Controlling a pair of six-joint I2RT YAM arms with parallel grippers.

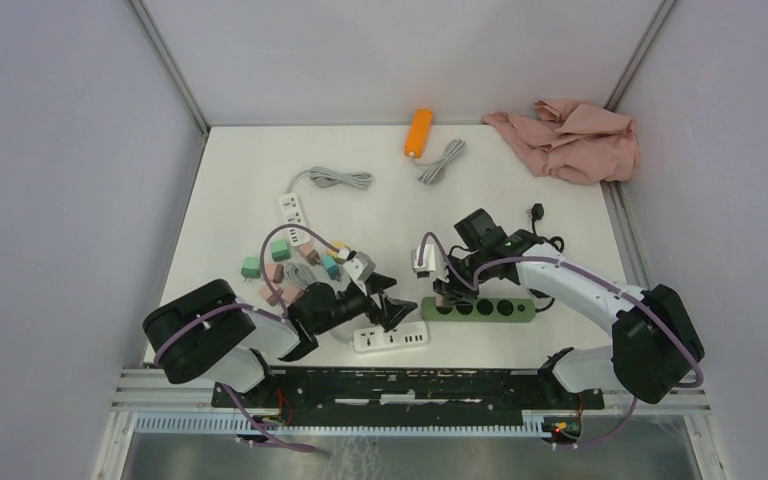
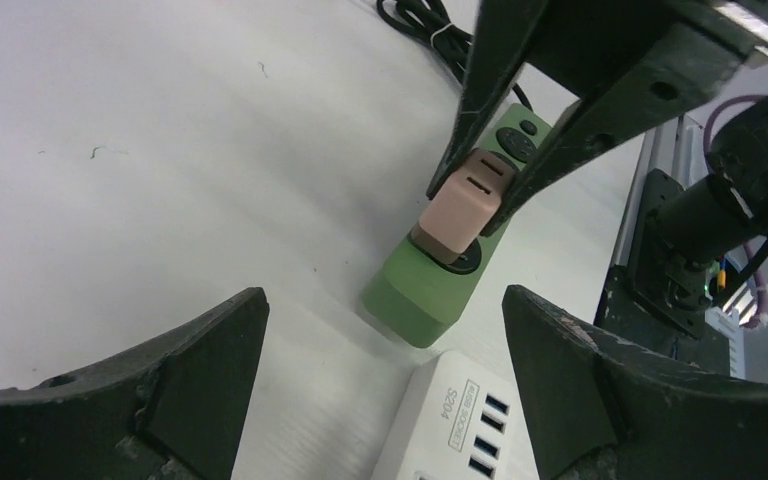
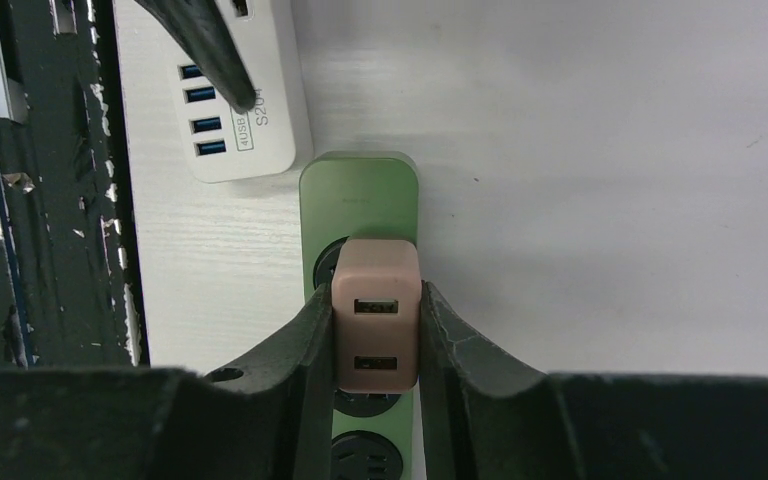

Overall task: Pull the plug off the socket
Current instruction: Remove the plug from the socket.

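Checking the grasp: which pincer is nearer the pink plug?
Right. The right pincer is shut on the plug; the left pincer is open, off the strip's end, not touching.

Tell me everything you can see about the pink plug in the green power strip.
The pink plug is a matte, plastic-looking block with rounded corners and two USB ports on its top face. It sits in the end socket of the green power strip, pinched on two opposite sides by the right gripper.
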